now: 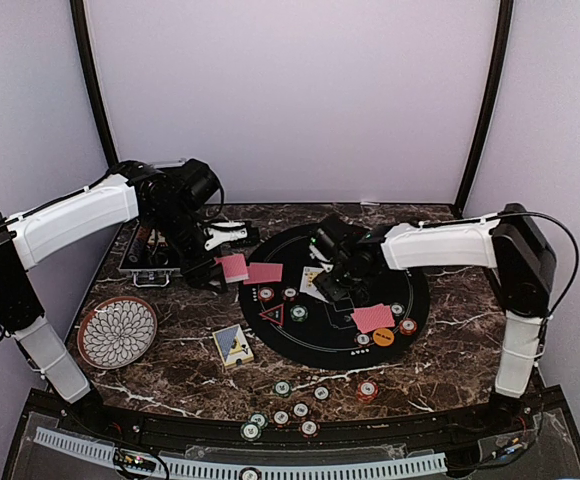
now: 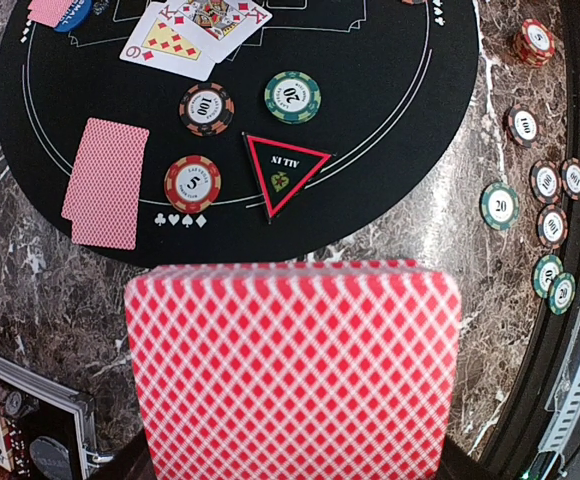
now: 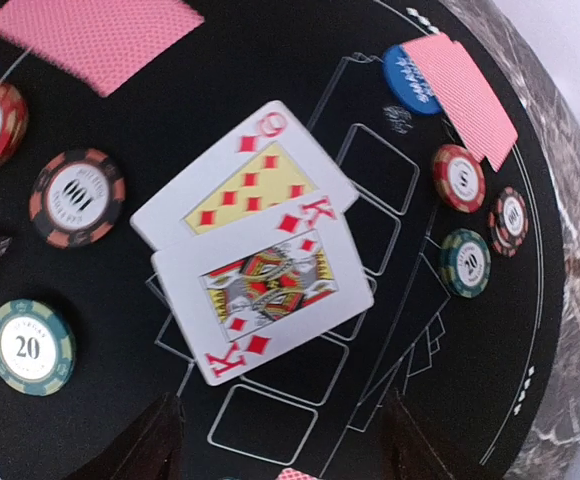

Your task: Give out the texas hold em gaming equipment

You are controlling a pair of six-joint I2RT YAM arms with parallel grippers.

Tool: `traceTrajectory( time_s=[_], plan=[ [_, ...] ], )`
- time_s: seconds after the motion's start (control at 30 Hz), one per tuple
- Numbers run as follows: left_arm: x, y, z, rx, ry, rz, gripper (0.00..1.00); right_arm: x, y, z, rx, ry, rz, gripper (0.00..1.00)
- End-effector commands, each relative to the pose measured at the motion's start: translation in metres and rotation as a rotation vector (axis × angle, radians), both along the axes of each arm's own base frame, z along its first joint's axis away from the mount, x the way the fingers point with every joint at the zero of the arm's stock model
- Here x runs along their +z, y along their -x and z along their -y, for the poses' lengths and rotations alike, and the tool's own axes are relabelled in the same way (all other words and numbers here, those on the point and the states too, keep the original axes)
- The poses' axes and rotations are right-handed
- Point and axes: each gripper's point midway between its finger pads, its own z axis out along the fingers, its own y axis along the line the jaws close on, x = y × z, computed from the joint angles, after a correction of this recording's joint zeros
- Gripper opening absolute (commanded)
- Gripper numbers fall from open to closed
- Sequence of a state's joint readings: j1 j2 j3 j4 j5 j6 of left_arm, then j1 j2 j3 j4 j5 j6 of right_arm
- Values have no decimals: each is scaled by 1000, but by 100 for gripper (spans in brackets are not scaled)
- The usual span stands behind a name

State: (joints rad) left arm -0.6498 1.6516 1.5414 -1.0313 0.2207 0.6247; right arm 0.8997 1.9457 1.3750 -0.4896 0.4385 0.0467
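Note:
My left gripper (image 1: 220,267) is shut on a deck of red-backed playing cards (image 2: 290,370), held just off the left edge of the black round mat (image 1: 420,300); the deck hides its fingers. My right gripper (image 3: 282,440) hangs open above the mat with nothing between its fingers. Just ahead of it lie a face-up king of diamonds (image 3: 265,290) and, partly under the king, a nine of diamonds (image 3: 235,185). Face-down cards (image 2: 105,182) lie by a red triangle (image 2: 285,170) and three chips (image 2: 192,183). More face-down cards (image 1: 373,318) lie next to an orange disc (image 1: 383,337); a blue disc (image 3: 405,75) shows too.
Several loose chips (image 1: 282,388) lie on the marble near the front edge. A patterned round plate (image 1: 117,332) sits at the left, a card box (image 1: 232,345) beside the mat, and an open metal case (image 1: 155,255) behind the left gripper.

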Motion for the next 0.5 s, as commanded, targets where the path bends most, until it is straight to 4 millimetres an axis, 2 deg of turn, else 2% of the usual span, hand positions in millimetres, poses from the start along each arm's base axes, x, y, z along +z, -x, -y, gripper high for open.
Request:
traceTrajectory(
  time_s=[0.0,0.17,0.47],
  plan=[
    [16,6,-1,-9,32,6,0,16,-8,12,-200,-394,-231,69],
    [20,5,0,-11,36,12,0,-3,-15,33,-350,-605,-418,68],
    [18,5,-1,-14,33,9,0,-25,-16,21,-390,-743,-551,66]
  ],
)
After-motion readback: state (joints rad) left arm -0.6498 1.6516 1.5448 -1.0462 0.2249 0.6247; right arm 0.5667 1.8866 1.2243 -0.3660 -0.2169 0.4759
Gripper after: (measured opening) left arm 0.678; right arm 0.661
